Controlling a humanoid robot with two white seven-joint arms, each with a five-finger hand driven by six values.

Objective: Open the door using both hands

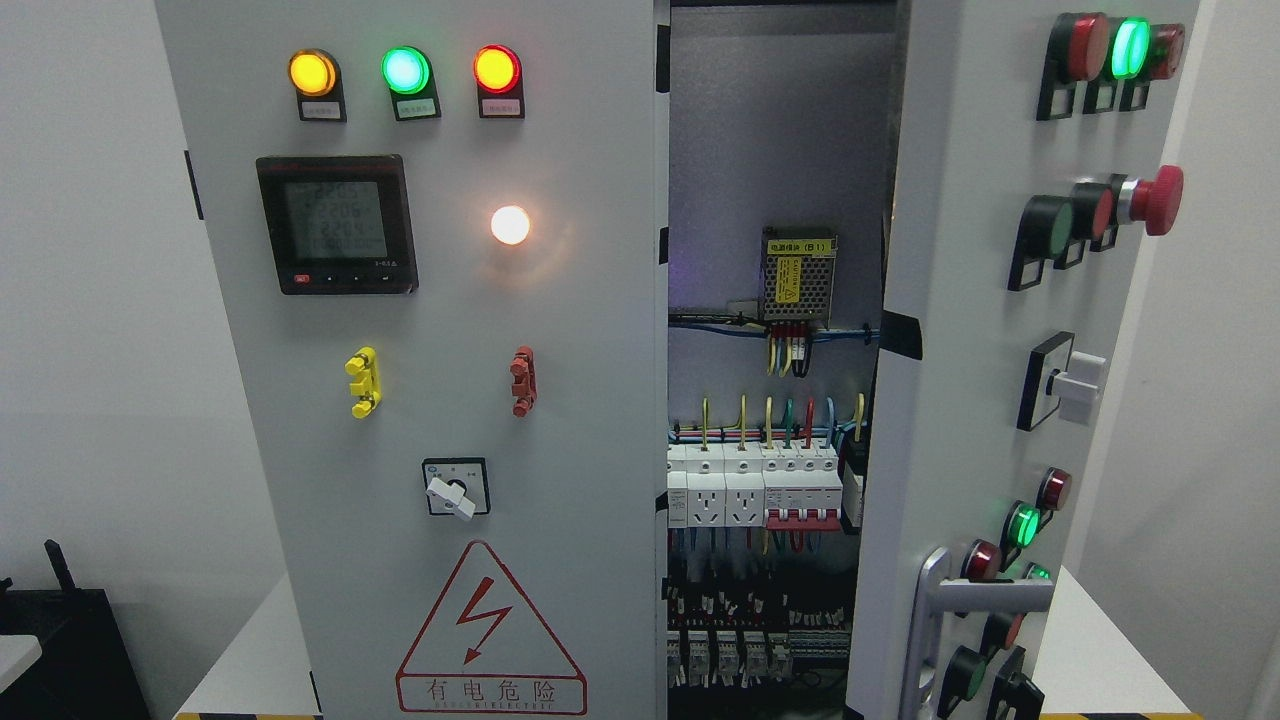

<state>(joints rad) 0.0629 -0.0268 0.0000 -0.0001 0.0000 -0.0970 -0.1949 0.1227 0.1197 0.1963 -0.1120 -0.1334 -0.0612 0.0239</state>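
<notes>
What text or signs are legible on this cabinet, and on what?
"有电危险", under a red lightning-bolt triangle: warning sign on the left door.
"电源模块 (B1)", roughly: yellow label on the power supply inside.
Meter display: digits blurred.
Tags under the indicator lamps: too small to read.

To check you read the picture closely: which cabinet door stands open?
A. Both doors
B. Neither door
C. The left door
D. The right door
D: the right door is swung outward, exposing the breakers, while the left door sits flat and closed.
</notes>
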